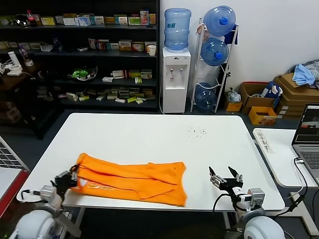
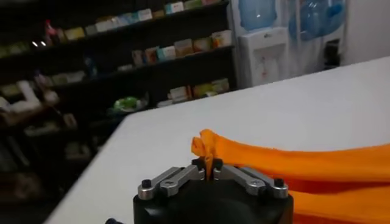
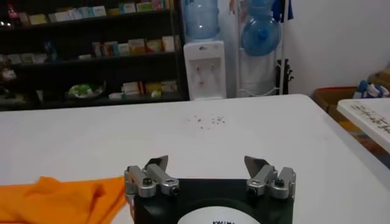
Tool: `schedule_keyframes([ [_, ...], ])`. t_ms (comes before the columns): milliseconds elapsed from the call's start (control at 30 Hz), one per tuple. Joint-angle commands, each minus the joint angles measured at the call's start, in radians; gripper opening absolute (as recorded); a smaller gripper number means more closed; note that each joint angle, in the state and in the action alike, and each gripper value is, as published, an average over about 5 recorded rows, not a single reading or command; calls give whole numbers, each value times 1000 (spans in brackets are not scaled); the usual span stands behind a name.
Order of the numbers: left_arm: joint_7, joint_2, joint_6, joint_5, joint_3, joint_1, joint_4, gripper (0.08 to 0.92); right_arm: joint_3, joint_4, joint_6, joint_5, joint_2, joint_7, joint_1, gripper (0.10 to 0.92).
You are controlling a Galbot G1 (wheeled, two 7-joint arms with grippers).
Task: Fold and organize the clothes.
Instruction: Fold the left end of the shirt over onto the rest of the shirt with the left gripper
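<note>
The orange T-shirt [image 1: 132, 181] lies on the near part of the white tabletop [image 1: 149, 134], left of centre, already doubled lengthwise into a long band that runs across the front, its lower right corner close to the front edge. White lettering shows on the cloth near its left end.

The left hand [image 1: 70, 180] sits at the band's left end, and the left wrist view shows its fingers closed tight on a bunched pinch of fabric [image 2: 207, 149] that stands up between them. The right hand [image 1: 225, 178] hovers low over bare tabletop, well apart from the shirt's right edge, with its fingers spread wide and nothing between them.

By my reading, the fold in hand is the crosswise one: the left end is gripped and ready to be carried over toward the right. The next move calls for lifting that end just clear of the surface and drawing it across without dragging the lower layers, then laying it so the edges line up. The right hand looks placed to steady or take the far end if needed
</note>
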State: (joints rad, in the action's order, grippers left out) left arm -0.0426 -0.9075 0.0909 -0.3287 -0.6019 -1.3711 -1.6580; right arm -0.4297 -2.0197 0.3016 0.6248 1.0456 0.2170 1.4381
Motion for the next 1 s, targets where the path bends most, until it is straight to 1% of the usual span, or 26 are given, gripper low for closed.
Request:
schedule_keyframes([
  [33, 23, 80, -192, 491, -268, 20, 247, 129, 22, 7, -4, -6, 7, -3, -31, 823],
  [100, 23, 68, -205, 502, -285, -1, 220, 129, 21, 8, -4, -7, 8, -3, -31, 823],
  [167, 21, 50, -179, 407, -273, -35, 155, 129, 21, 9, -3, -10, 9, -2, -32, 823],
  [233, 16, 29, -118, 228, -235, -80, 52, 129, 22, 11, -2, -13, 13, -1, -33, 823],
  [367, -29, -20, 40, -210, -103, -156, -218, 129, 21, 28, -1, -19, 22, 1, -33, 823],
  [433, -67, -47, 107, -355, -32, -156, -305, 129, 19, 38, 0, -20, 25, 3, -30, 823],
  [500, -105, -75, 159, -450, 32, -136, -354, 129, 14, 46, 1, -21, 27, 4, -27, 823],
  [600, -147, -113, 196, -507, 111, -82, -376, 129, 4, 55, 3, -23, 32, 6, -19, 823],
  [767, -189, -157, 212, -532, 212, 3, -353, 129, -11, 64, 5, -26, 49, 9, -7, 823],
  [1000, -223, -214, 218, -512, 283, 47, -333, 129, -8, 75, 9, -35, 75, 16, -5, 823],
])
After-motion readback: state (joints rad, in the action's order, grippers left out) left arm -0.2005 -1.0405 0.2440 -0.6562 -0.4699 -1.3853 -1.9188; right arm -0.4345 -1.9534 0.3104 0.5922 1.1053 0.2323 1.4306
